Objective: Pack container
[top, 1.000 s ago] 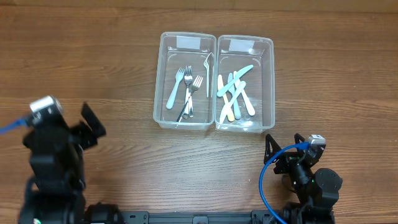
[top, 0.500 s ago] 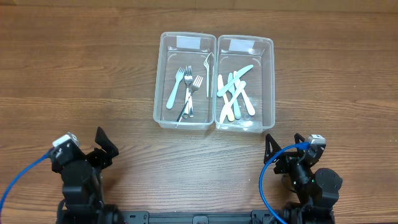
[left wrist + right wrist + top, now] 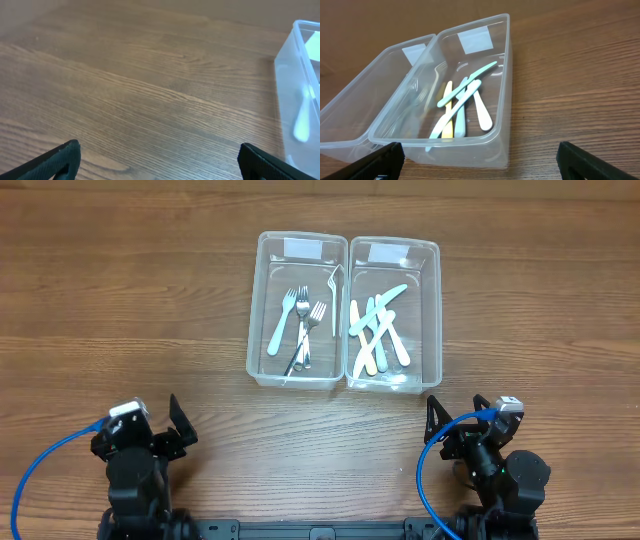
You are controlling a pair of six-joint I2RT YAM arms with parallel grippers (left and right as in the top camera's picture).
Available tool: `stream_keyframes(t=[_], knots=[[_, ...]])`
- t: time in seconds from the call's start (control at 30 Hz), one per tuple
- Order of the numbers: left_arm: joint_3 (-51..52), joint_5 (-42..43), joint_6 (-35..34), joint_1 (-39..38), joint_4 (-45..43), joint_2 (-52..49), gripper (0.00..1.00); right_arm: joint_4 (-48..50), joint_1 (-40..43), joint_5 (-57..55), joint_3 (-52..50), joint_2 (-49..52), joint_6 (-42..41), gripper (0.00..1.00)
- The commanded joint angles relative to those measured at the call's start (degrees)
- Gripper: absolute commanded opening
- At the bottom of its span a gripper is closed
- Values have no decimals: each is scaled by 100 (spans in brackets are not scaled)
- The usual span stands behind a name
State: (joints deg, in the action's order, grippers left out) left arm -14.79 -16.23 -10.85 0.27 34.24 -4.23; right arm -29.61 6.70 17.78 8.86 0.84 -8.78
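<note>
On a brown wood-grain table [image 3: 100, 300], just twelve o'clock of centre, one clear rectangular plastic container [image 3: 256, 330] with a matching second container [image 3: 434, 320] touching its three o'clock long wall. In the first container: a light-blue plastic fork [image 3: 280, 328], two metal forks [image 3: 306, 320] crossing just beside it, and a pale fork [image 3: 335, 288] up against the three o'clock wall. In the second container: a loose, crisscrossed heap of pastel plastic knives [image 3: 377, 338], light blue, yellow and white, lying on the floor of the box. A white label patch [image 3: 305, 248] at the twelve o'clock end of each box. Well apart from the forks and knives, along the six o'clock edge: left gripper [image 3: 160, 159] at about seven o'clock, black fingers [image 3: 62, 156] spread wide with only bare wood between them, a corner of the fork box at three o'clock in its wrist view. Nearer the boxes, right gripper [image 3: 480, 159] at about five o'clock, just six o'clock of the knife box, fingers [image 3: 577, 157] likewise spread wide and holding nothing, facing that box's near short wall. A blue cable [image 3: 35, 480] looping off the left arm, another beside the right.
</note>
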Motion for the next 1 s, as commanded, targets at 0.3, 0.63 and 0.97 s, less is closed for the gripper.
stream_keyframes(t=[0.3, 0.63, 0.97], knots=[[507, 87, 356, 46, -26, 404, 100, 39, -33, 33, -24, -68, 0, 100], [586, 103, 358, 46, -44, 402, 100, 39, -33, 33, -24, -68, 0, 100], [586, 105, 358, 46, -44, 402, 100, 39, -33, 33, -24, -68, 0, 100]])
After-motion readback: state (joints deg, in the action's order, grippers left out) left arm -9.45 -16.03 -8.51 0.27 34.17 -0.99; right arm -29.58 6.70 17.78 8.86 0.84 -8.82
